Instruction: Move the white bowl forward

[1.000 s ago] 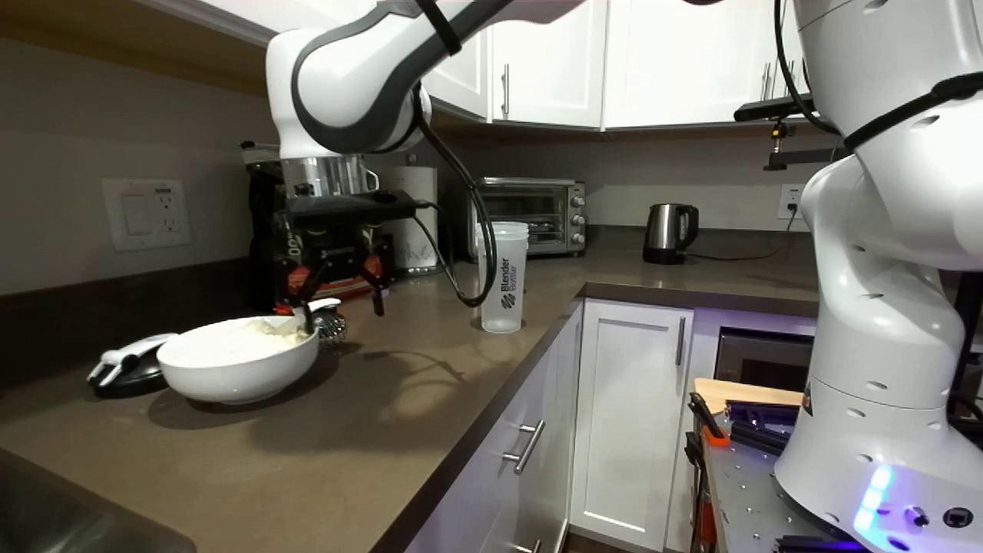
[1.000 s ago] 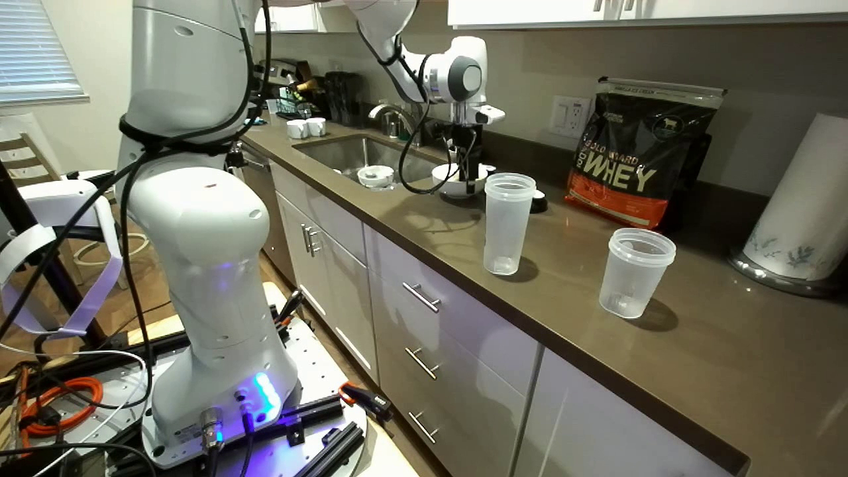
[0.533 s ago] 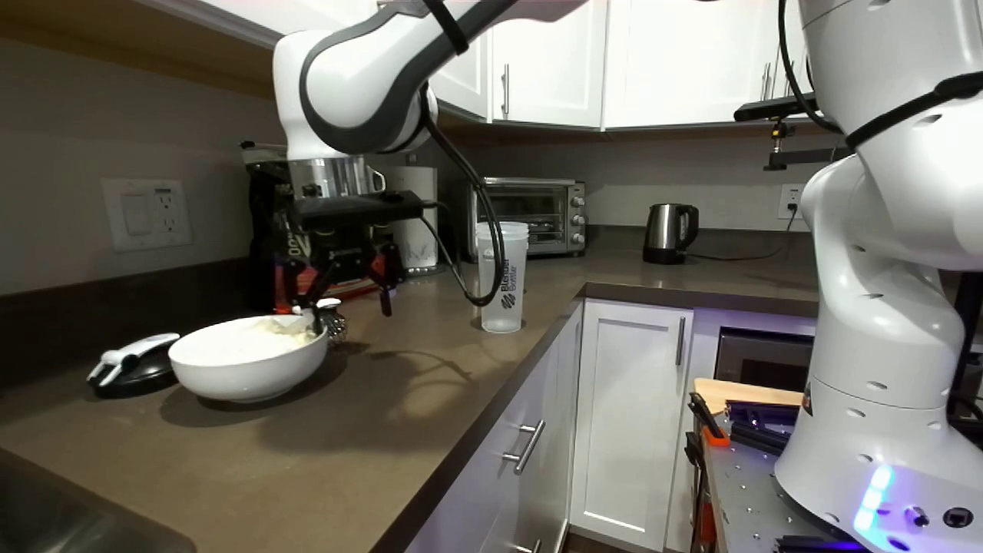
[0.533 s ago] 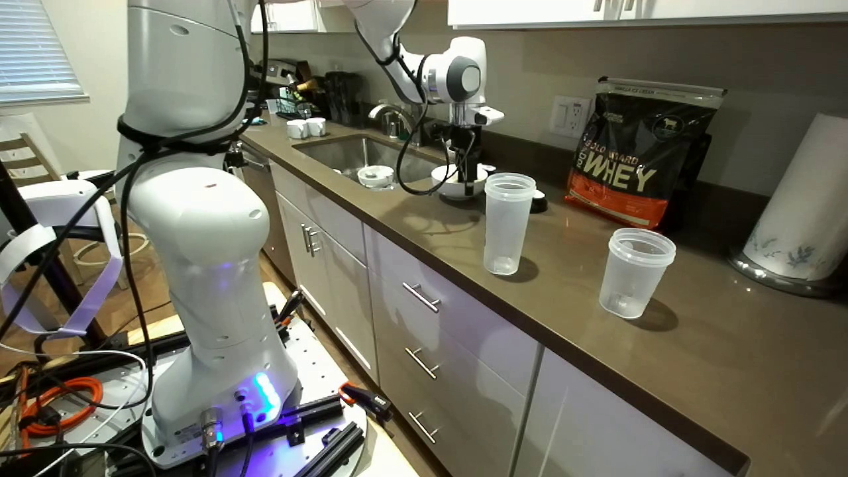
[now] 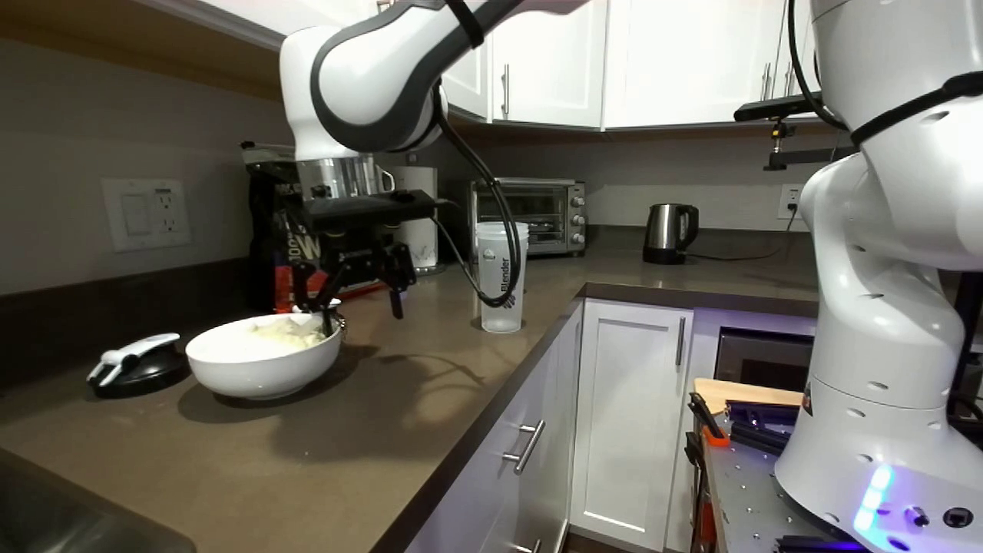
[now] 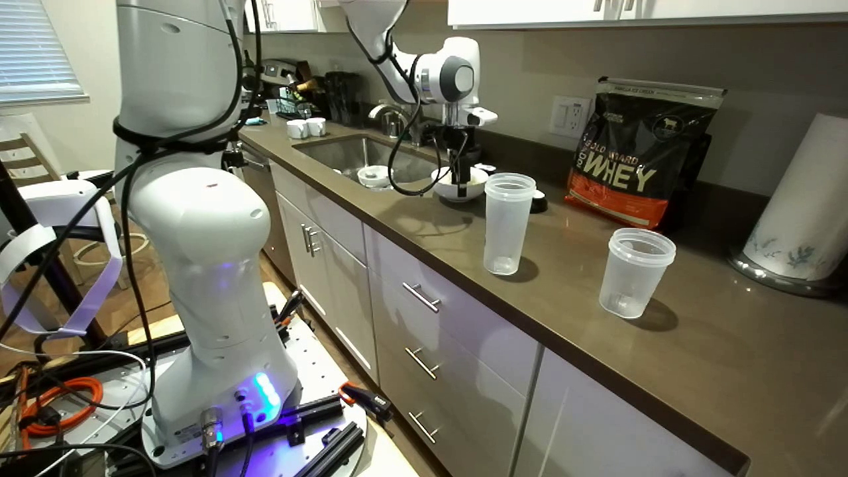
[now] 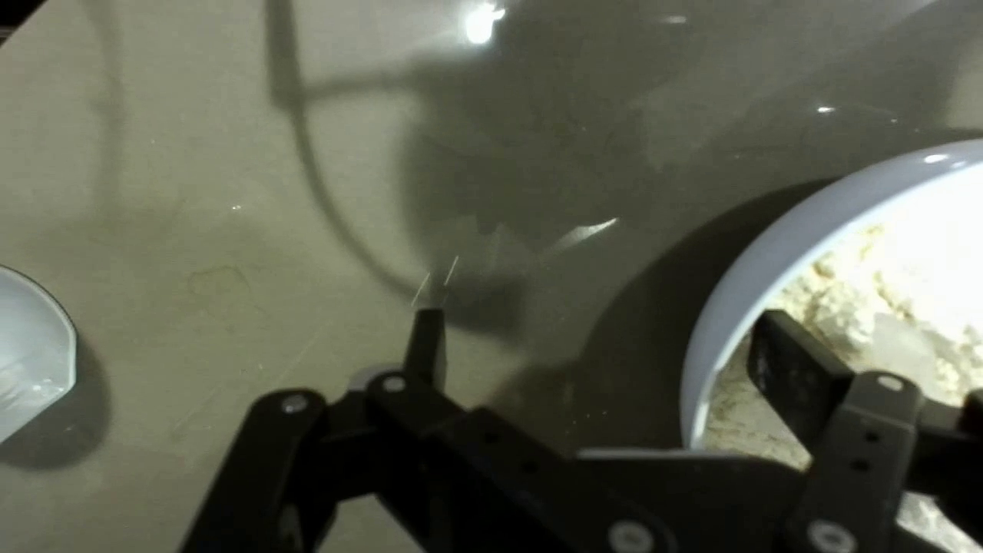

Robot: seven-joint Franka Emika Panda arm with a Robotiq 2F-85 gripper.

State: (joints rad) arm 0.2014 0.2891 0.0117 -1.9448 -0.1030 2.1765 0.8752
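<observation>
Lower left in an exterior view, the white bowl [image 5: 261, 378] is sitting on the counter [image 5: 292, 476]. In an exterior view, it's showing mid-frame beyond a clear cup [image 6: 507, 225]. In the wrist view, the fingers [image 7: 799, 376] are standing apart — one's poking inside the bowl, right, maybe for pulling.

Blurry wrist view — counter [image 7: 192, 330] glare, shadows, part-overexposed bowl [image 7: 739, 296]

White upper cabinets [image 5: 545, 69] hang over a brown counter [image 6: 729, 344], white lower cabinets [image 5: 633, 430] beneath and a beige wall [image 6: 523, 79] behind. In an exterior view, a blind-covered window [image 6: 38, 56] shows above a wooden chair [image 6: 26, 161] and brown floor [image 6: 149, 291]. A light reflection [image 7: 480, 24] gleams on the counter.
</observation>
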